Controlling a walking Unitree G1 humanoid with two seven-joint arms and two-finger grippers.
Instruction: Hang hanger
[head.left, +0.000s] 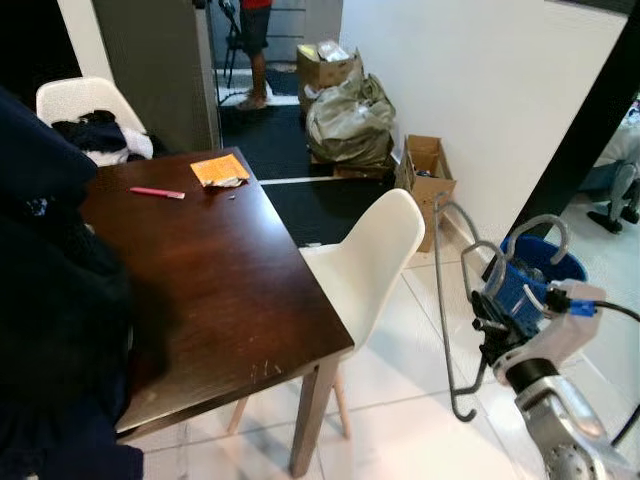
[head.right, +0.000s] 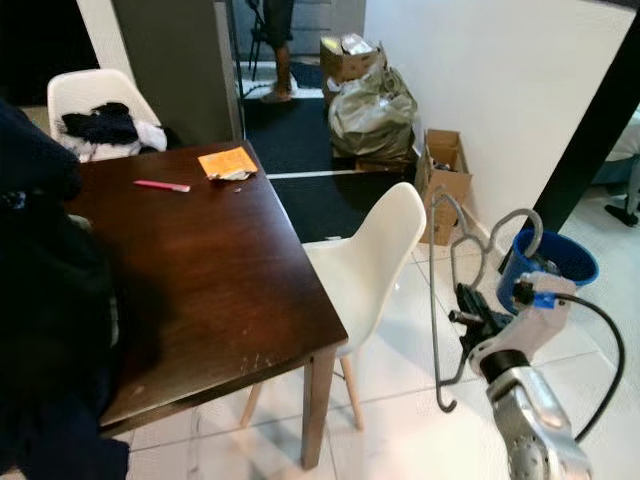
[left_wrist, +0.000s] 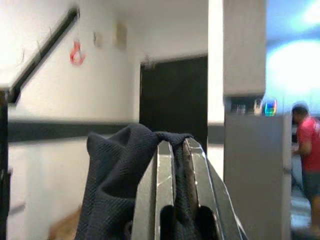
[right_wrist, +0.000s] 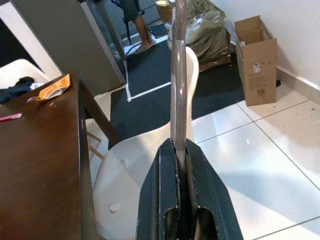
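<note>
Table (head.left: 220, 270) dark brown wood; chair (head.left: 365, 265) white; hanger (head.left: 447, 300) grey; bucket (head.right: 560, 262) blue; garment (left_wrist: 117, 180) dark navy; pen (head.left: 157, 192) pink; paper packet (head.left: 219, 169) orange; cardboard box (head.left: 427, 175) tan; floor tiles (head.left: 400, 420) white

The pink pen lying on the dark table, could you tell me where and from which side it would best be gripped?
Grip the pink pen at mid-length, coming straight down from above. It lies flat on the dark table with bare wood along both long sides, so fingers can close across its thin width; the orange packet sits beyond one end, clear of the middle.
</note>
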